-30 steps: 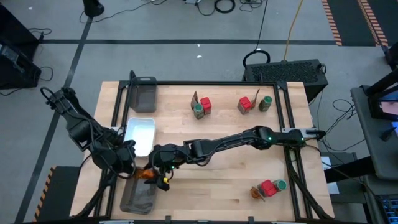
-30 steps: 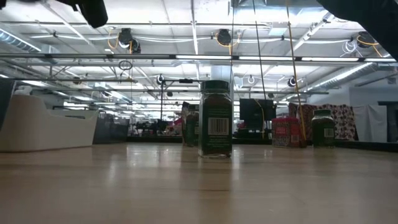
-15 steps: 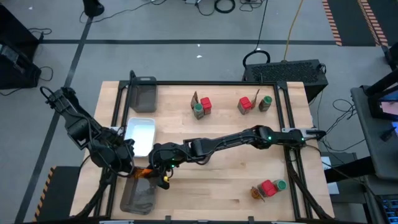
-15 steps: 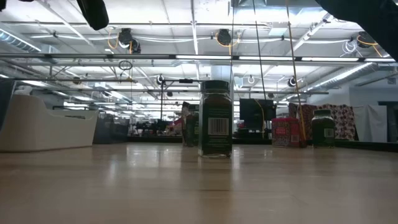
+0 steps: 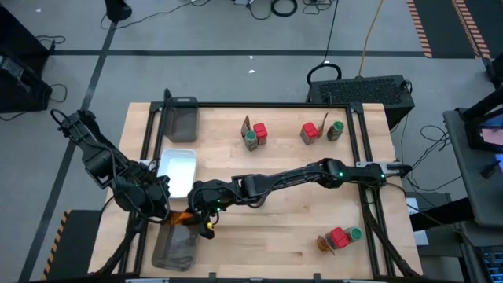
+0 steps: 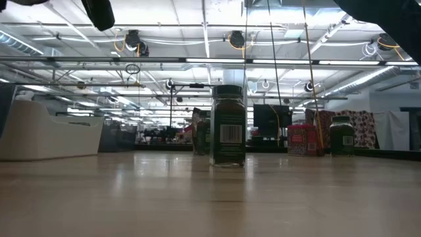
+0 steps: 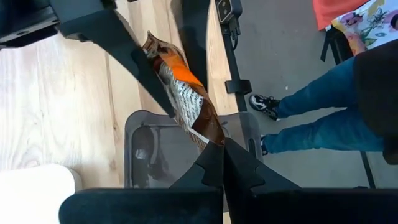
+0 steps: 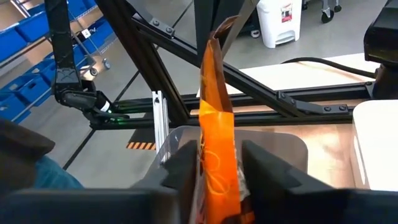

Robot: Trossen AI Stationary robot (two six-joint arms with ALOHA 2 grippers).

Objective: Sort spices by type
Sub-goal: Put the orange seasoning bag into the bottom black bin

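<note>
- My left gripper (image 7: 222, 163) stays clamped on the brown-orange pointed sachet (image 7: 183, 102) above the grey plastic tray (image 7: 146, 146).
- My right gripper (image 8: 214, 163), wider earlier, now flanks it narrowly.

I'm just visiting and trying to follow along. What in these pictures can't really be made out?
- Print on the orange sachet: too small to read in either wrist view.
- Whether the right tool is clamping the sachet or only flanking it: unclear in its wrist view.
- Inside of the grey plastic tray: top view, partly covered by both arms.
- Sachet beside the red box near the table's edge: too small.
- Person: cut off by the picture's edge; only legs and part of a dark top show.
</note>
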